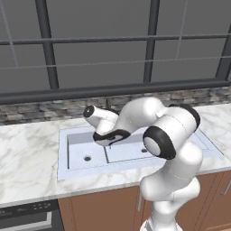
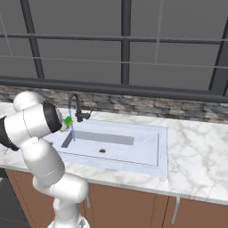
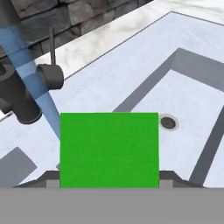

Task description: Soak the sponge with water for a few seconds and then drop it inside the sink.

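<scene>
My gripper is shut on the green sponge, which hangs over the pale sink. From the right base view the sponge peeks out beside my forearm, just under the black faucet. A thin light-blue stream of water falls from the faucet and meets the sponge's left edge; the same water runs down into the sink. In the left base view my hand hovers above the divider of the sink, and it hides the sponge there.
A dark drain lies below, beyond the sponge. White marble counter surrounds the sink, with a stone backsplash and a dark-framed window behind. Wooden cabinets sit below, and a dishwasher stands at the left.
</scene>
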Motion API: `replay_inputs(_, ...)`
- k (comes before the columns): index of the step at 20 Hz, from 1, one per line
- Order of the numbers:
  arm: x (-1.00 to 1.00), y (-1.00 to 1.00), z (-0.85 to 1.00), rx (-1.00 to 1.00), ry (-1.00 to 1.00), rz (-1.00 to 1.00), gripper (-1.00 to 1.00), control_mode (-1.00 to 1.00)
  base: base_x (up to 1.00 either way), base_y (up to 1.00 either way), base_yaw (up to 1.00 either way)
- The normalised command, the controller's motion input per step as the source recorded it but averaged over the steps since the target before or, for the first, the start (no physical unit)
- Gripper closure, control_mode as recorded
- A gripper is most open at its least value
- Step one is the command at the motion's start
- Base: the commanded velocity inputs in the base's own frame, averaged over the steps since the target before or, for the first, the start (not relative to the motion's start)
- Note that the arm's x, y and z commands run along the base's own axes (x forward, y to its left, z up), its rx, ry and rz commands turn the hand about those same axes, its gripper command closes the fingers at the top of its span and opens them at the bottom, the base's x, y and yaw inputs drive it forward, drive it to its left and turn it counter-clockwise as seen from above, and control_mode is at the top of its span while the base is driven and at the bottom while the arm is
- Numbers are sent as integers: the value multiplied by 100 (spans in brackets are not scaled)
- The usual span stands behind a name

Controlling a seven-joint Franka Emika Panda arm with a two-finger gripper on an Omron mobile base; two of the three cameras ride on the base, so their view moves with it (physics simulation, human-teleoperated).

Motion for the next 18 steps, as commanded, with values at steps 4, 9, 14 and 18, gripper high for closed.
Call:
replay_inputs(4, 17, 0, -11, -1, 0, -1, 100, -100, 0, 0, 0)
replay_inputs(9, 18, 0, -4, -2, 0, -1, 100, -100, 0, 0, 0)
replay_inputs(14, 13, 5, 0, 0, 2, -2, 100, -100, 0, 0, 0)
replay_inputs(18, 11, 8, 0, 0, 3, -2, 100, -100, 0, 0, 0)
